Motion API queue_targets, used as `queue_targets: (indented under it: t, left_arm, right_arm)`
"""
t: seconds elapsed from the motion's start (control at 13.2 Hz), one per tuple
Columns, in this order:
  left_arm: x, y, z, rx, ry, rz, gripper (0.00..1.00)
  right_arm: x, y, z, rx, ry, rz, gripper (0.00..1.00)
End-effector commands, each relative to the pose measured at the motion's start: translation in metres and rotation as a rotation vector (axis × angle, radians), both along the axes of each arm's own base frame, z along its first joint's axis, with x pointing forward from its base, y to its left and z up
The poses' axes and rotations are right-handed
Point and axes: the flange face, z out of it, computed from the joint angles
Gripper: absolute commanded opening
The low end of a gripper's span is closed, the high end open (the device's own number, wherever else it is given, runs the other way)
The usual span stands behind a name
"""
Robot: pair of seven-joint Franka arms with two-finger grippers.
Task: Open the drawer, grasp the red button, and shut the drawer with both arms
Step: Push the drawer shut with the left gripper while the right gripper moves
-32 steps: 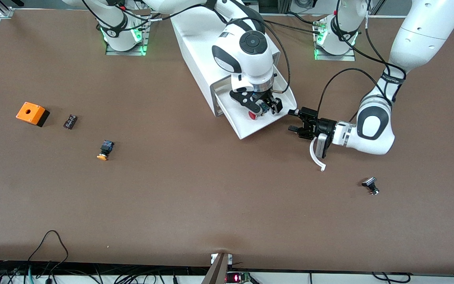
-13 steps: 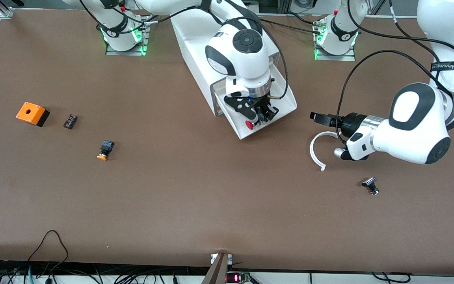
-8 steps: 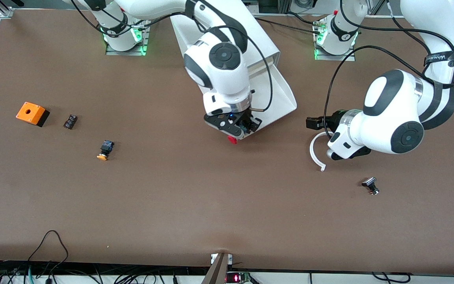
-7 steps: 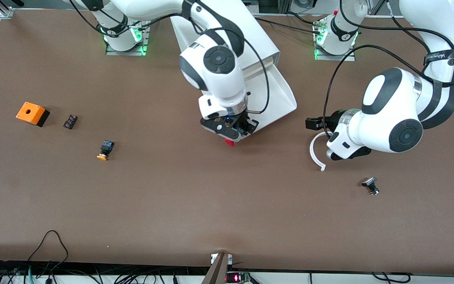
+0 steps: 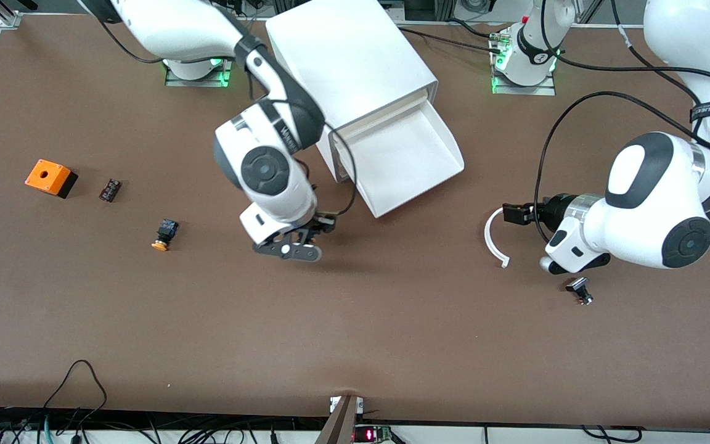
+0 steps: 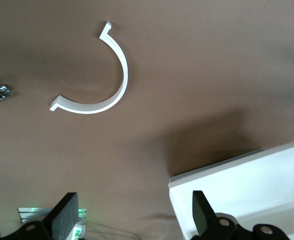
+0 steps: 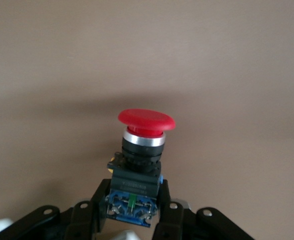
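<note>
The button point(image 7: 139, 165) is held clamped in the right gripper point(image 5: 296, 246) fingers over bare bench point(image 5: 355, 320) – clear of the open drawer point(image 5: 407, 163); the left gripper point(image 5: 515, 214), fingers apart, waits beside it – presumably for closing

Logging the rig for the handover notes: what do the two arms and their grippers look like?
Both arms are glossy white with black joint bands and round black caps. Loose black cables run along each; a black strap with white lettering wraps the left arm. The right gripper and left gripper are black. Bases glow green.
</note>
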Motion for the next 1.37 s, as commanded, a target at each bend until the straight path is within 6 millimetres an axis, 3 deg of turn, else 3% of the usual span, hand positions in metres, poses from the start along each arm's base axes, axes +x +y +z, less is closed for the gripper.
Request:
queue_targets:
  t: [0.0, 0.15, 0.38, 0.76, 1.06, 1.29]
  left_arm:
    - [-0.001, -0.050, -0.002, 0.148, -0.067, 0.034, 1.00]
    - [-0.014, -0.093, -0.013, 0.233, -0.097, 0.084, 0.99]
    - [-0.029, -0.126, -0.031, 0.275, -0.143, 0.156, 0.98]
    - [-0.071, -0.159, -0.066, 0.276, -0.224, 0.229, 0.96]
    - [-0.103, -0.184, -0.090, 0.276, -0.245, 0.224, 0.96]
    - [-0.126, -0.208, -0.093, 0.267, -0.229, 0.175, 0.96]
  right_arm:
    - [-0.006, -0.061, -0.014, 0.017, 0.004, 0.071, 0.00]
    - [-0.010, -0.105, -0.040, 0.026, -0.016, 0.117, 0.00]
    - [-0.019, -0.164, -0.077, 0.034, -0.046, 0.128, 0.00]
    - [-0.038, -0.220, -0.120, 0.025, -0.041, 0.117, 0.00]
    - [-0.044, -0.275, -0.148, 0.038, -0.038, 0.235, 0.00]
    - [-0.045, -0.291, -0.159, 0.043, -0.018, 0.254, 0.00]
